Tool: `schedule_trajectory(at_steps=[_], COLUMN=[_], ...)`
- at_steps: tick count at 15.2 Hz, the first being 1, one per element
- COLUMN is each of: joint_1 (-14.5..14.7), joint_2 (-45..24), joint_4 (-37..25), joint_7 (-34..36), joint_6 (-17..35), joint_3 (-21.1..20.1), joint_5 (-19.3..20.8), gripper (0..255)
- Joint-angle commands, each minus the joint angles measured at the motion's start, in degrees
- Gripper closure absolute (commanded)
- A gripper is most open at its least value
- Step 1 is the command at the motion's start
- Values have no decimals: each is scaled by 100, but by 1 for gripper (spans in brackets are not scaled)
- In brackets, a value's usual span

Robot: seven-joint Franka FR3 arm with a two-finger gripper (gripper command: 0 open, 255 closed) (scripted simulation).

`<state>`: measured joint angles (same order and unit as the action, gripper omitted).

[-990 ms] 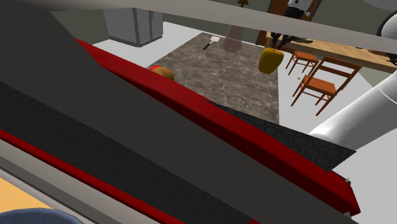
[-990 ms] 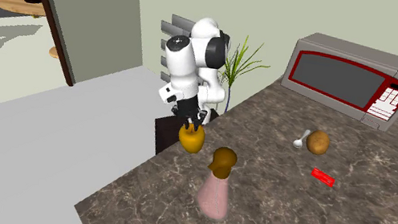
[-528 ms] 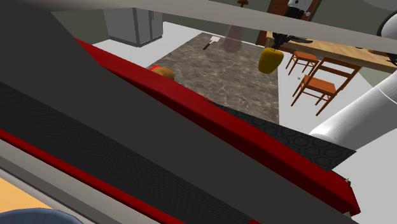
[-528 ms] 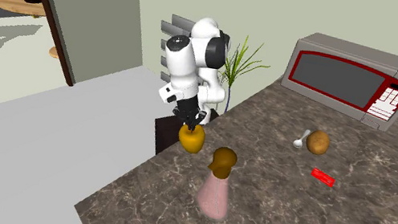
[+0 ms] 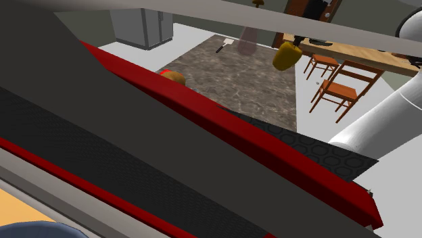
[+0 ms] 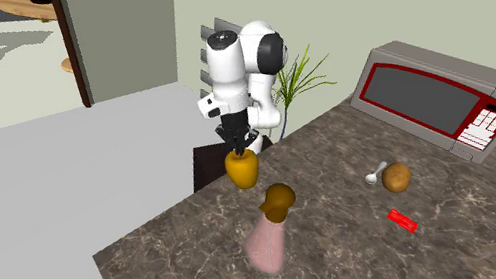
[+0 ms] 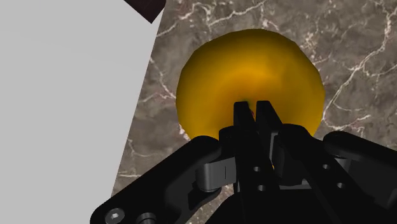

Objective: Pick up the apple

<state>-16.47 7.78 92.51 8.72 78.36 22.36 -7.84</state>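
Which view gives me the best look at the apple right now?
Wrist view: the yellow apple looms large, clasped by the gripper. The second exterior view shows it small under the arm; the shoulder view, small and distant.

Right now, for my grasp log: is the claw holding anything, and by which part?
The claw holds the yellow apple by its top, its fingers pinched close together there.
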Motion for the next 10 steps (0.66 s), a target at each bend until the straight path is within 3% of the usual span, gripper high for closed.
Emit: schedule_trajectory(at_steps=[1,10], joint_1=[-1,-27], joint_2=[-54,-364], joint_4=[-221,-1140], joint_7=[12,21], joint_6=[-172,-811], joint_3=[10,82], joint_5=[-23,-155], gripper=[255,255])
